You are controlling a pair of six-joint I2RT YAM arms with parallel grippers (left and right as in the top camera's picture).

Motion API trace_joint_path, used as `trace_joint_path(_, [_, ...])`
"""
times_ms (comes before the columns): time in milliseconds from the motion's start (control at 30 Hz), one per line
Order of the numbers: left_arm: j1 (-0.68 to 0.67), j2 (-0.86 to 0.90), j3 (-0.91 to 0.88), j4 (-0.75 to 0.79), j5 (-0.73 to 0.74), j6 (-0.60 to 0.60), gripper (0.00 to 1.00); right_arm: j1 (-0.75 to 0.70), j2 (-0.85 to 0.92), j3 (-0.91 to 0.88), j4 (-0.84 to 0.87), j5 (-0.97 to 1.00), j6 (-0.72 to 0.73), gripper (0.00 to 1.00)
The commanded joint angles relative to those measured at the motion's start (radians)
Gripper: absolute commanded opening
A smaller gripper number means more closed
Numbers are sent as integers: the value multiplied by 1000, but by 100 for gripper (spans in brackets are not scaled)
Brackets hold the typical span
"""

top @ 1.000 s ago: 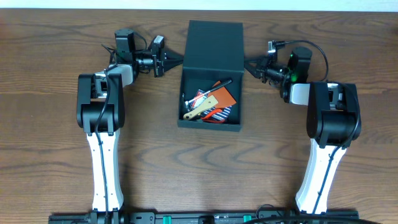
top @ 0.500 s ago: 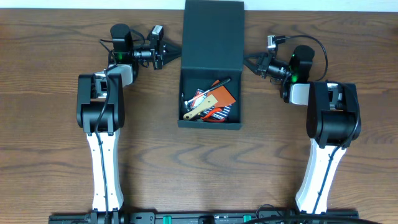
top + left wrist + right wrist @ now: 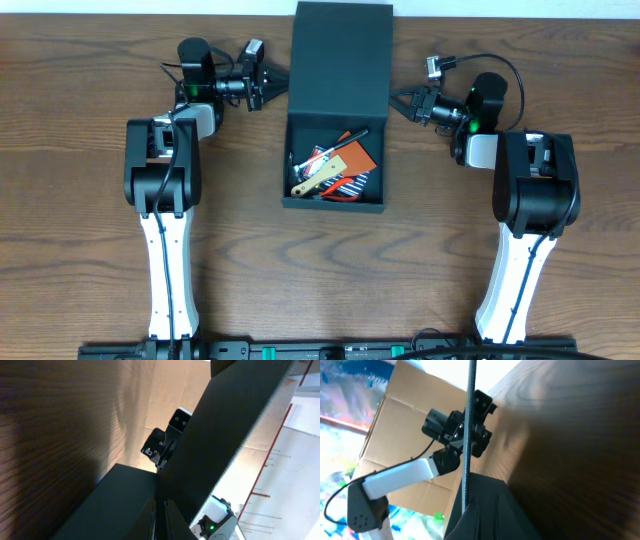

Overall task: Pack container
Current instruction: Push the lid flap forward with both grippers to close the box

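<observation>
The dark teal container [image 3: 334, 204] sits at the table's middle back, its hinged lid [image 3: 340, 55] raised. Inside lie hand tools [image 3: 335, 165], among them an orange piece and a wooden-handled one. My left gripper [image 3: 278, 85] is at the lid's left edge and my right gripper [image 3: 398, 100] at its right edge. In the left wrist view the fingers [image 3: 148, 522] stand nearly shut with the dark lid [image 3: 225, 435] running up from between them. In the right wrist view the lid shows edge-on as a thin line [image 3: 468, 435] above my right gripper [image 3: 480, 512].
The wooden table [image 3: 80, 250] lies around the box. The back edge of the table runs just behind the lid. Each wrist view shows the opposite arm beyond the lid, the right arm [image 3: 167, 442] and the left arm [image 3: 460, 430]. A cardboard wall stands behind.
Both grippers have risen with the lid, which now stands more raised. The box has slid slightly toward the front.
</observation>
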Motion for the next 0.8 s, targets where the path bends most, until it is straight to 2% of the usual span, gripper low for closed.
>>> trace_joint_path(0, [-4, 14, 16, 52, 24, -53, 6, 11, 8, 5, 16, -63, 17, 1])
trace_joint_path(400, [-14, 14, 16, 339, 25, -275, 6, 10, 8, 5, 30, -74, 17, 2])
trace_joint_path(767, [-22, -5, 16, 399, 25, -294, 5, 6, 8, 5, 29, -77, 29, 3])
